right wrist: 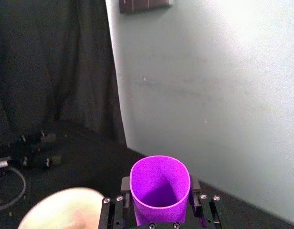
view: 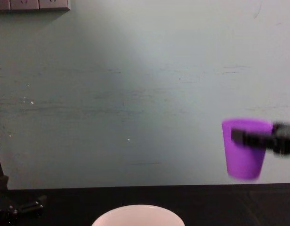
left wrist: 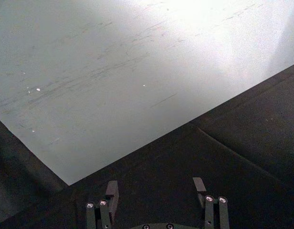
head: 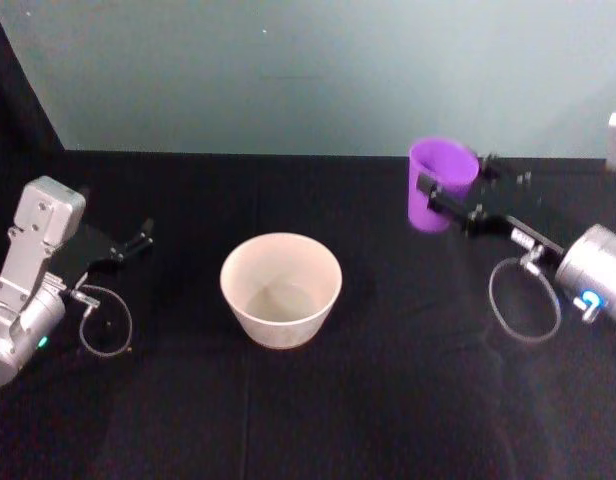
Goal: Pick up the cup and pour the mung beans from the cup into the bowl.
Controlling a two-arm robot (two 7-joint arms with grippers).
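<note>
The purple cup (head: 443,182) hangs upright in the air, clear of the black table and to the right of and behind the bowl (head: 283,318). My right gripper (head: 451,180) is shut on the cup, one finger on each side just below the rim. In the right wrist view the cup (right wrist: 160,188) sits between the fingers (right wrist: 200,205), with the bowl (right wrist: 66,210) beside it lower down. The cup's inside looks plain purple; the mung beans are hidden. The chest view has the cup (view: 246,148) lifted at the right. My left gripper (head: 135,243) rests open at the table's left.
A black cloth covers the table (head: 388,400). A teal wall (head: 318,70) stands close behind it. Cable loops hang by each wrist, one on the left (head: 106,322) and one on the right (head: 523,300). The bowl's inside looks pale and bare.
</note>
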